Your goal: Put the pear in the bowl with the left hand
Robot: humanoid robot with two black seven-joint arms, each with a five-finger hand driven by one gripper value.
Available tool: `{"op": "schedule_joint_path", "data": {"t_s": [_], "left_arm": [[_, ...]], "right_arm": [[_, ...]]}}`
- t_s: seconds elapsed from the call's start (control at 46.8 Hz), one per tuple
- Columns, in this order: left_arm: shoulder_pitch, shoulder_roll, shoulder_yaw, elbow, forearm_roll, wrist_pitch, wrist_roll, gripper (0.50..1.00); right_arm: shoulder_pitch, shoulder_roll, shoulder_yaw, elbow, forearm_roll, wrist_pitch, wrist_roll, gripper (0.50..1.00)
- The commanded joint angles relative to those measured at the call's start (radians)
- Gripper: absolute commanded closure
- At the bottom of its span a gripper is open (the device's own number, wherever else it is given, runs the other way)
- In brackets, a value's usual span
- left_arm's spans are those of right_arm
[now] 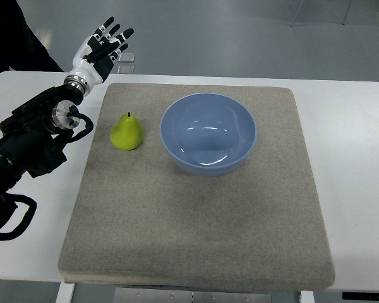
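The small yellow-green pear (127, 132) stands upright on its broad end on the grey felt-like mat (196, 240) that covers most of the white table (360, 164), just left of the wide pale-blue bowl (208, 134) and not touching it. Nothing of the task is done yet.

The main risk, as I judge it, lies in that upright pose — a pear balanced on its base with a narrow neck tips easily. A finger brushing the neck on the way down could knock it over and send it rolling across the mat, perhaps against the bowl. Its waxy, tapering skin could also slide out of a grip closed too high, near the stem. A grasp around the fat lower half looks safer. The bowl is light-looking and sits close, so a careless sweep might shove it too.

The black-and-white left hand (101, 49) is raised beyond the far left corner of the mat, well apart from the pear, fingers spread wide and straight — it holds nothing and touches nothing.
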Motion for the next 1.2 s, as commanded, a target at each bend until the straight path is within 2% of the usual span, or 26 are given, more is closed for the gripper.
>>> {"op": "schedule_joint_path", "data": {"t_s": [0.0, 1.175], "left_arm": [[0.000, 0.001, 0.000, 0.000, 0.000, 0.000, 0.000, 0.508], [0.003, 0.001, -0.003, 0.000, -0.011, 0.005, 0.000, 0.508]], "right_arm": [[0.000, 0.000, 0.000, 0.000, -0.001, 0.000, 0.000, 0.576], [0.000, 0.000, 0.000, 0.000, -0.001, 0.000, 0.000, 0.576]]}}
